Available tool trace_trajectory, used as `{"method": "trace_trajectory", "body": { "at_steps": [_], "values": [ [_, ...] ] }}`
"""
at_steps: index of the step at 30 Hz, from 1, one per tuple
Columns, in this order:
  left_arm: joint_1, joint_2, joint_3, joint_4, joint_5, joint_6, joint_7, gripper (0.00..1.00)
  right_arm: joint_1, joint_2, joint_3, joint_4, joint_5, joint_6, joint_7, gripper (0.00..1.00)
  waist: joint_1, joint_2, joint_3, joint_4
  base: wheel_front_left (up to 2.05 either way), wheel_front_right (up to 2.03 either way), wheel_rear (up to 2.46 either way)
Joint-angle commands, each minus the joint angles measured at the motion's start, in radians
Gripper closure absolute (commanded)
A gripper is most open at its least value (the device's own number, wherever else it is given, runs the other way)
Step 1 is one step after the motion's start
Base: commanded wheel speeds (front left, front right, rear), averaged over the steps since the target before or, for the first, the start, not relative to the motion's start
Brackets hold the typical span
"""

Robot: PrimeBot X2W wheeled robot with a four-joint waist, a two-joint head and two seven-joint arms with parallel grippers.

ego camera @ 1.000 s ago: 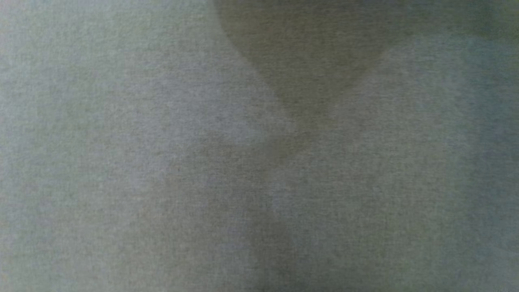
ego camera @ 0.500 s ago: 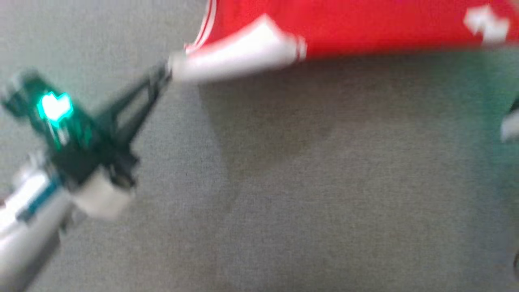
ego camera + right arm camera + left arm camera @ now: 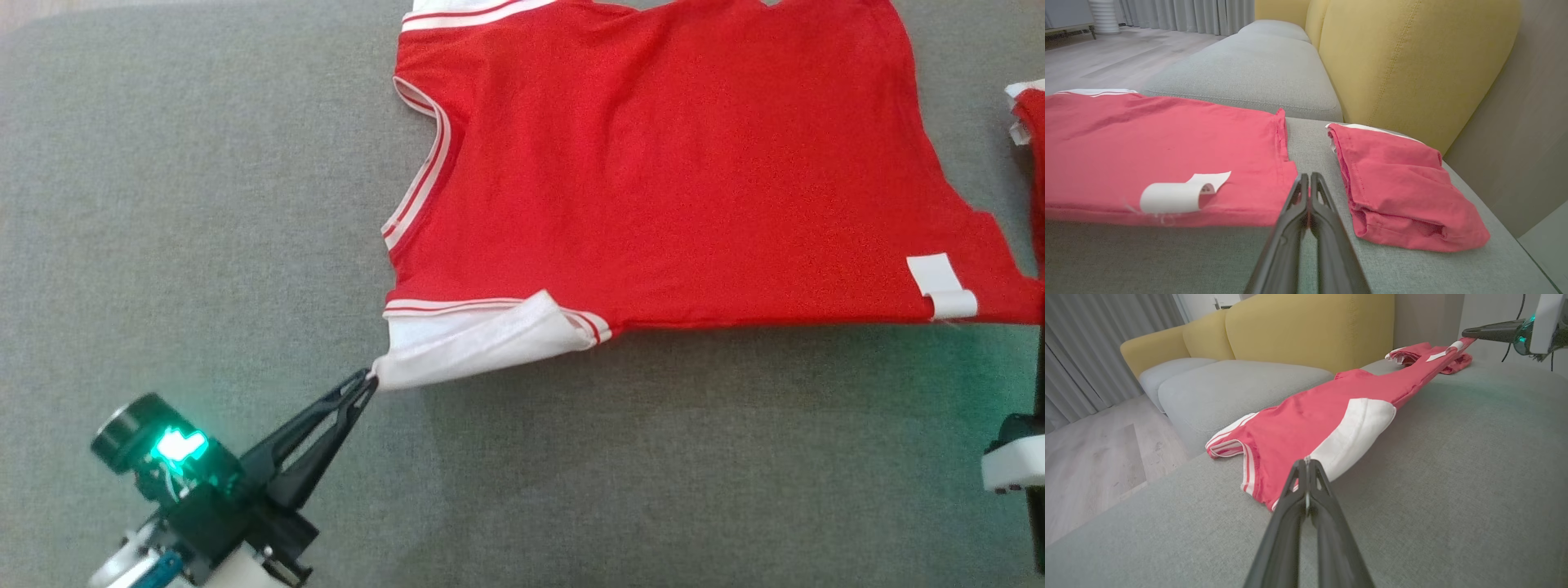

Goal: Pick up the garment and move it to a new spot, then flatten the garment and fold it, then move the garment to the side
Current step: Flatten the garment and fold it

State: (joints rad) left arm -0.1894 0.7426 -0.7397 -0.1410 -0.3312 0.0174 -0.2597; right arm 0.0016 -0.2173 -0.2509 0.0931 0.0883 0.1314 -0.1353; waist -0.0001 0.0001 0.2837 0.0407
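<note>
The head view has swung since half a second ago: the garment [image 3: 669, 180], then a blurred red band along the top edge, now sits sharp across the upper centre and right of the frame, and the left gripper [image 3: 371, 382] has gone from mid left to lower left.

The garment is a red knit shirt with white striped trim at collar and armholes, spread nearly flat on the coarse grey weave of the sofa seat [image 3: 163, 204]. A white sleeve [image 3: 473, 343] is pulled into a cone toward the lower left, and a curled white label [image 3: 939, 286] lies near the hem at right.

The left arm comes up from the lower left corner, its long dark fingers slanting up and right, pressed together on the sleeve's tip (a green light glows on the wrist). In the right wrist view the right gripper [image 3: 1309, 176] has its fingers closed tight on the hem corner, a sliver of red between them. Seen from the left wrist, the near edge is stretched taut between the two grips and held just above the cushion.

A second red piece [image 3: 1400, 192], folded into a soft block, lies beside the hem below the mustard-yellow backrest [image 3: 1412, 61].
</note>
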Motion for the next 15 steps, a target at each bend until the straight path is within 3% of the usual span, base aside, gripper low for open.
{"method": "trace_trajectory", "body": {
  "at_steps": [1,7,9,15],
  "values": [
    [-0.037,0.027,0.067,-0.033,0.011,-0.005,-0.002,1.0,-0.006,-0.011,0.001,-0.052,-0.012,-0.001,0.006,1.0,0.0001,-0.0001,0.002,0.001,0.0,0.0,0.0],
    [-0.153,-0.008,0.106,-0.006,0.073,-0.063,-0.002,1.0,-0.078,0.014,-0.011,-0.055,-0.046,-0.001,0.041,1.0,0.0001,-0.0001,0.031,0.004,0.0,0.0,0.0],
    [-0.254,-0.031,0.118,0.033,0.116,-0.096,-0.002,1.0,-0.147,0.016,-0.005,-0.028,-0.062,-0.001,0.052,1.0,0.0001,-0.0001,0.065,0.003,0.0,0.0,0.0],
    [-0.47,-0.066,0.141,0.118,0.178,-0.132,-0.002,1.0,-0.31,0.004,0.027,0.05,-0.08,-0.001,0.06,1.0,0.0001,-0.0001,0.152,-0.006,0.0,0.0,0.0]
  ]
}}
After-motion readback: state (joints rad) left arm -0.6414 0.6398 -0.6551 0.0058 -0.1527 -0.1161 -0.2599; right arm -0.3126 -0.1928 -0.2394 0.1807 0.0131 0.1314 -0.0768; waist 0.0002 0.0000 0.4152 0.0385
